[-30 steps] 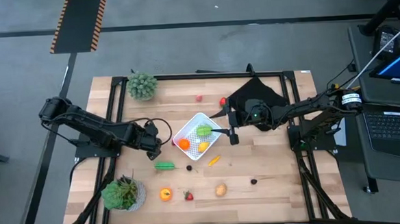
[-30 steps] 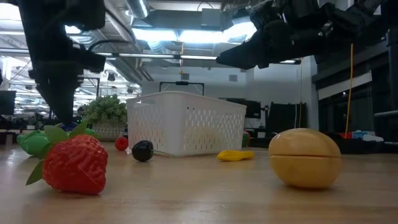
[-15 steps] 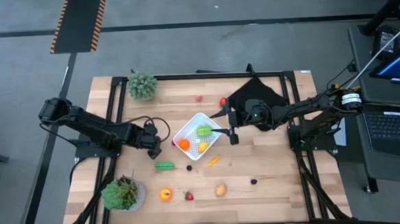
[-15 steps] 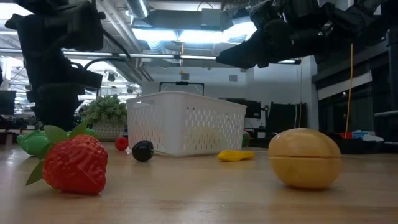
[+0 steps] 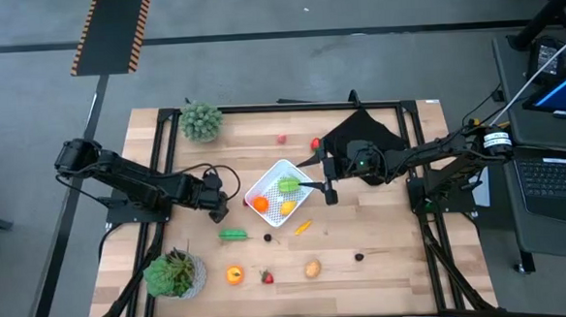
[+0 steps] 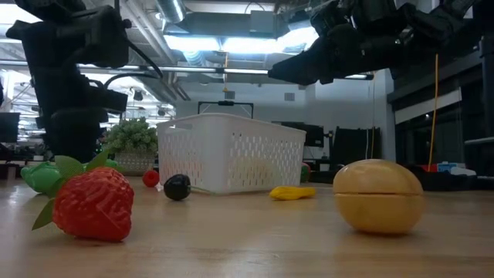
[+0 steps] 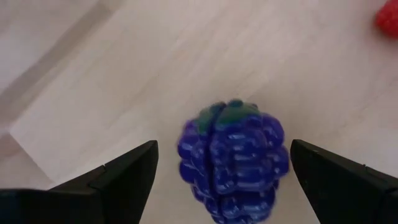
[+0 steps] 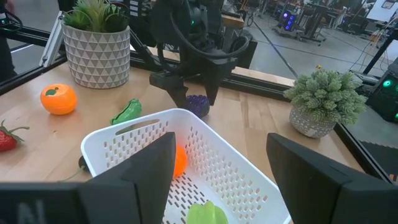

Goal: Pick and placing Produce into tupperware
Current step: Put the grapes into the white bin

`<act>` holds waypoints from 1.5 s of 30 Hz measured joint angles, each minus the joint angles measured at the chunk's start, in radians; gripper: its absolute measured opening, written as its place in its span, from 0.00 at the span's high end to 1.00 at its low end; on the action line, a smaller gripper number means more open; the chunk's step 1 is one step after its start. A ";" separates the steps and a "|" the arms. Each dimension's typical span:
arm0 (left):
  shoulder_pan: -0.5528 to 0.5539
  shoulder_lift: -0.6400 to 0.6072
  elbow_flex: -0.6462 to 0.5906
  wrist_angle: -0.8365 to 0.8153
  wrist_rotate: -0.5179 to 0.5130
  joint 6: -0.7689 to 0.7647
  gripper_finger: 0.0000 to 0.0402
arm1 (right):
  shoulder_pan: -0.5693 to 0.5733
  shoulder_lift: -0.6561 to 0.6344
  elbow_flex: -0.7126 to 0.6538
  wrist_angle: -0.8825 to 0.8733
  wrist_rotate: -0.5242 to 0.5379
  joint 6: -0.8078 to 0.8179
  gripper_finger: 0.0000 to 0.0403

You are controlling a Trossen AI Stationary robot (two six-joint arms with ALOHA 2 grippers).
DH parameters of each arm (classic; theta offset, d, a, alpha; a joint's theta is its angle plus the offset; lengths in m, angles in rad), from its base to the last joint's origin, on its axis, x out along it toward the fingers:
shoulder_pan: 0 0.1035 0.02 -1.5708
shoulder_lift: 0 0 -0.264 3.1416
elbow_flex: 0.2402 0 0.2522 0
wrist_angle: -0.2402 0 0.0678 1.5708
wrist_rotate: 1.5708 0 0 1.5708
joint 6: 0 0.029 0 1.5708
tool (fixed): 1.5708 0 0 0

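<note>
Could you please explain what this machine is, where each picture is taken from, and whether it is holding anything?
These are two dark robot arms working at a wooden table, each ending in a two-finger gripper. One camera looks straight down, one sits at table height, and one rides on each wrist.

In the middle stands a white container already holding a green, an orange and a yellow toy. More toy produce lies loose around it, such as a strawberry and a tan round piece. Two potted plants and a black cloth are also there.

The left gripper is open, poised over a blue-purple berry that lies between its fingers, not gripped. The right gripper waits open beside the container, holding nothing.
</note>
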 joint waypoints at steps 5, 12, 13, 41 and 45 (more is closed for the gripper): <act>0.001 0.000 0.000 0.000 -0.008 -0.001 0.14 | 0.000 0.000 0.000 0.000 0.000 0.000 0.37; 0.001 0.000 0.000 -0.001 -0.008 -0.005 0.24 | 0.000 0.000 0.000 0.000 0.000 0.000 0.37; 0.001 0.000 0.000 -0.001 -0.008 -0.007 0.26 | 0.000 0.000 0.000 0.000 0.000 0.000 0.37; 0.000 -0.067 0.000 0.017 -0.004 0.049 0.49 | 0.000 0.000 0.000 -0.001 0.000 0.003 0.37; 0.000 -0.144 0.000 0.074 -0.031 0.121 0.49 | 0.000 0.000 0.000 -0.001 -0.001 0.026 0.37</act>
